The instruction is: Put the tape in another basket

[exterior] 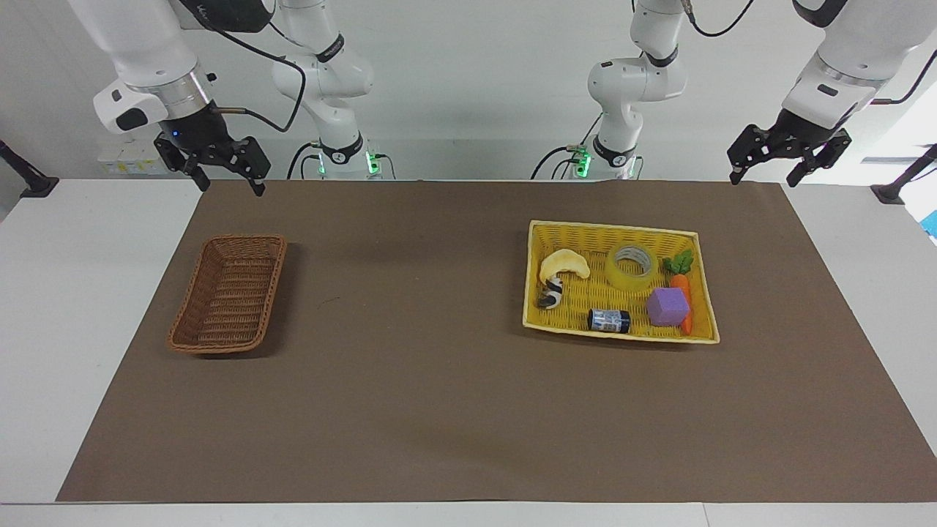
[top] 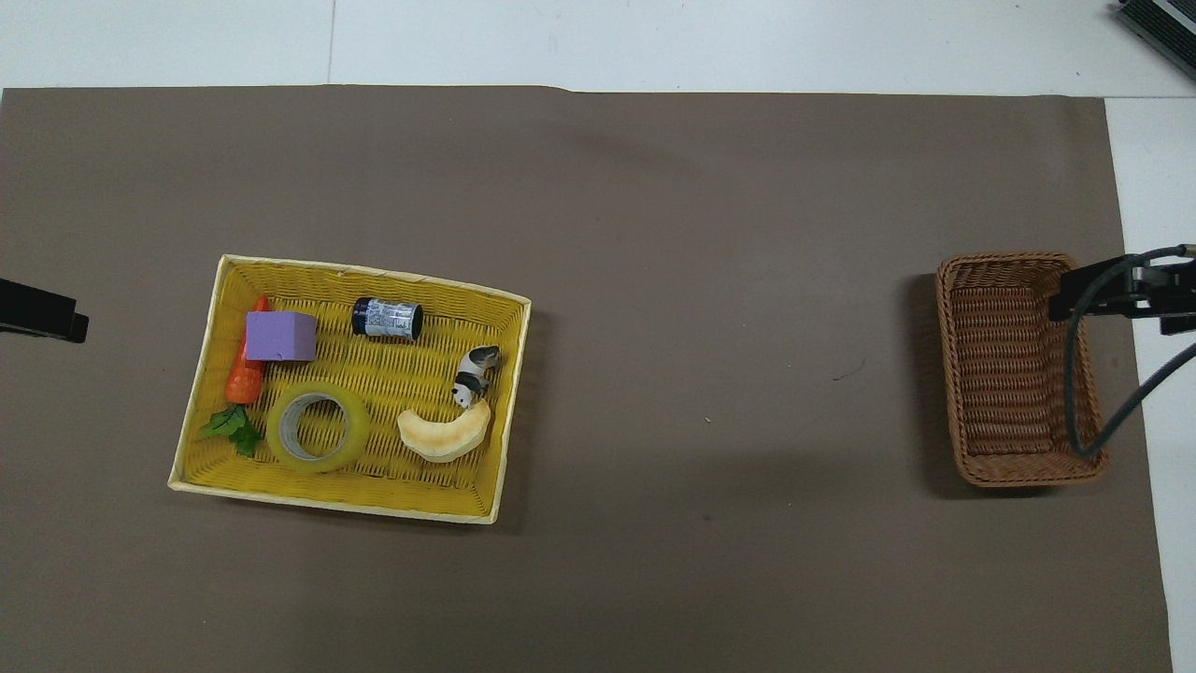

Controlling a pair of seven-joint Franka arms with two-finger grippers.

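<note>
The tape [exterior: 633, 267] is a yellowish roll with a pale core. It lies flat in the yellow woven tray basket [exterior: 615, 228] toward the left arm's end, on the tray's side nearer the robots; it also shows in the overhead view [top: 318, 430]. The small brown wicker basket [exterior: 230, 293] stands empty toward the right arm's end, also seen from above [top: 1018, 369]. My left gripper [exterior: 765, 178] hangs open and empty, raised over the mat's edge by the yellow tray. My right gripper [exterior: 228, 183] hangs open and empty, raised over the mat's edge above the brown basket's end.
The yellow tray [top: 374, 273] also holds a pale crescent toy [top: 447, 436], a small panda figure [top: 472, 372], a dark battery [top: 387, 319], a purple block [top: 278, 336] and a toy carrot [top: 245, 379]. A brown mat [exterior: 439, 380] covers the table.
</note>
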